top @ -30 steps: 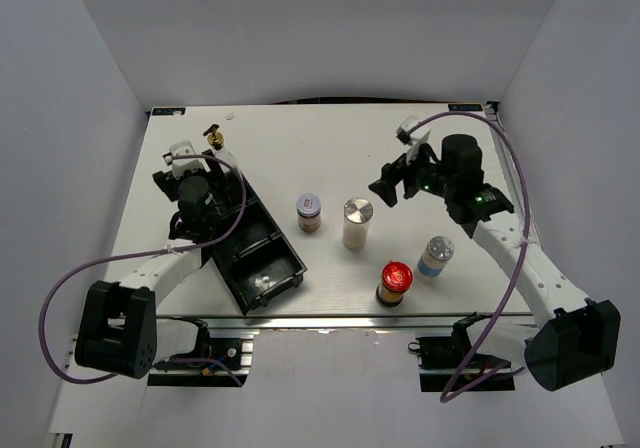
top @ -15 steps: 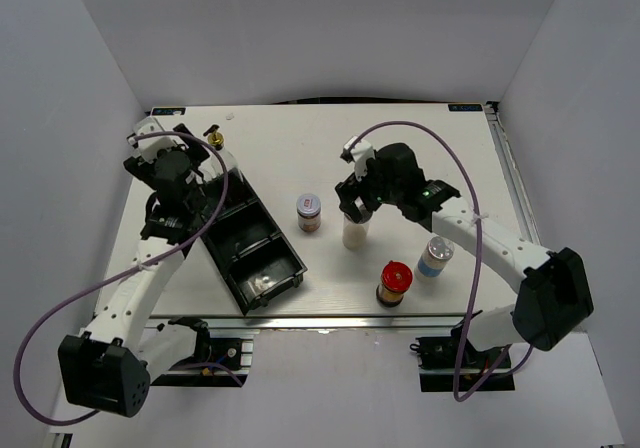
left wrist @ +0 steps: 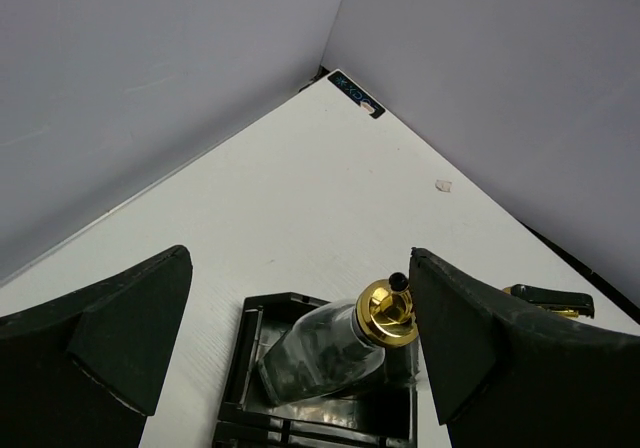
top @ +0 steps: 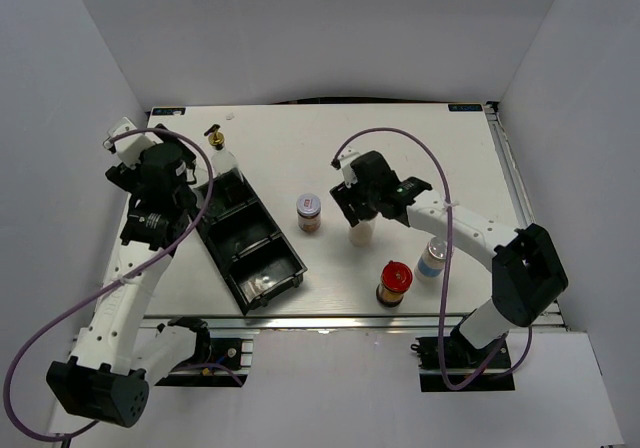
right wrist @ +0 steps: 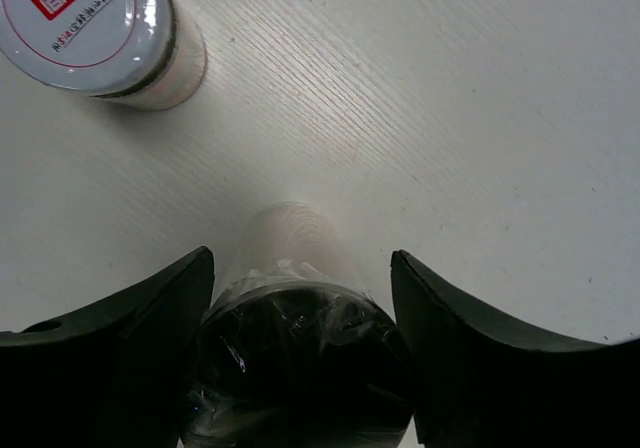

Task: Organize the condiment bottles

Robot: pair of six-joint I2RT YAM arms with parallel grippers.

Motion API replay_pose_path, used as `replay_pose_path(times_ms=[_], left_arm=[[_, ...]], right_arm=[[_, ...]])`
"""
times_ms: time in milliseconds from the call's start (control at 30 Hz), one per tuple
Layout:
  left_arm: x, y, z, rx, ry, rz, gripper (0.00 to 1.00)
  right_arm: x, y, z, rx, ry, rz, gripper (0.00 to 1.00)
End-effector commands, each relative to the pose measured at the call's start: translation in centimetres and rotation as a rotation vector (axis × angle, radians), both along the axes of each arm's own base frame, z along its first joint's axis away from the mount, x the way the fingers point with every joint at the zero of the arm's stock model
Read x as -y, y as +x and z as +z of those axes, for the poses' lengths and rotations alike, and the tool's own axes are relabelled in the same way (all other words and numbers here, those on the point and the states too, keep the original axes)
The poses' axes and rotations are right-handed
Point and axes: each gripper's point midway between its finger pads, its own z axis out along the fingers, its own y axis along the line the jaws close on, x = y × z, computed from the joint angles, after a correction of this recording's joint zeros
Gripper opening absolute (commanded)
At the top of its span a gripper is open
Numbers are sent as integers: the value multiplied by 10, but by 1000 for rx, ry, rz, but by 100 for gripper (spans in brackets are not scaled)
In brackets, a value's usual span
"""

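My right gripper [top: 357, 208] is lowered over the silver-lidded jar [top: 360, 232], and only the jar's pale body shows below it. In the right wrist view the jar [right wrist: 300, 353] fills the space between the fingers. The left finger lies against it and so does the right finger. My left gripper [top: 160, 178] hangs wide open and empty, left of the black tray [top: 268, 268]. A tall clear bottle with a gold spout [left wrist: 335, 353] stands in the tray's far compartment. A purple-lidded jar [top: 309, 212], a red-lidded jar [top: 394, 281] and a blue-labelled jar [top: 435, 256] stand loose.
A second gold spout [left wrist: 550, 301] peeks out behind my left gripper's right finger. The tray's two nearer compartments hold no bottle. White walls close in the table on the left, back and right. The red-lidded and blue-labelled jars stand near the front edge.
My right arm swung left and down onto the silver-lidded jar, and its jaws have narrowed around it. My left arm pulled back to the left, away from the tray.
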Motion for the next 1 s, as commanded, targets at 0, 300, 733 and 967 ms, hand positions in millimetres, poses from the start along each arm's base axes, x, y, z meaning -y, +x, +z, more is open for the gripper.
replay_pose_path(times_ms=[0,300,733,967], left_arm=[[-4,-16,-4,5,-16,18,98],[-2,-26,-6,49,-19,-20,98],[-11,-45,-8,104,-6,20,98],[-11,-50,-8,121,-6,24,98]], right_arm=[[10,8,28,39,-2,-106,65],[-24,14,115,179,134,-60,16],[-194,-38,205,359,369,381,7],[-264,-34,169,255,389,470,7]])
